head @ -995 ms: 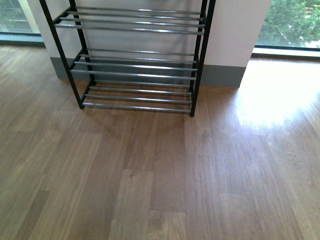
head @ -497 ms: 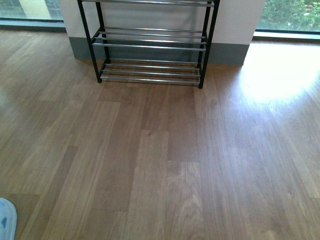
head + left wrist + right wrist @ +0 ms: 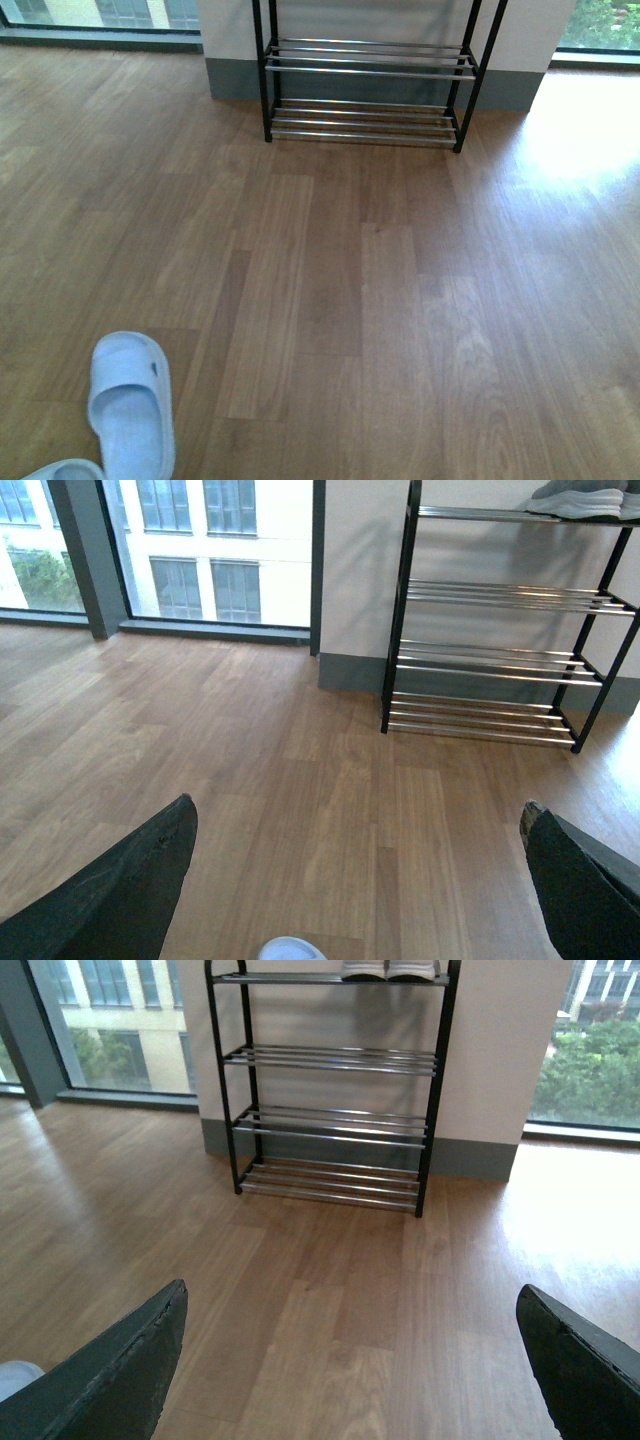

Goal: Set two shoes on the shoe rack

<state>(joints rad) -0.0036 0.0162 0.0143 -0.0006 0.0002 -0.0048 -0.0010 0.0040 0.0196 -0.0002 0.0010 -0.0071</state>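
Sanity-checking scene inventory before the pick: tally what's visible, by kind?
Pale blue slide sandals: 2, on the floor, one cut off by the front view's edge
Grey sneakers: 2, on the top tier
Shoe rack: 1
Total: 5

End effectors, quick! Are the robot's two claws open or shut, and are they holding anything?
Left end effector: open, holding nothing.
Right end effector: open, holding nothing.
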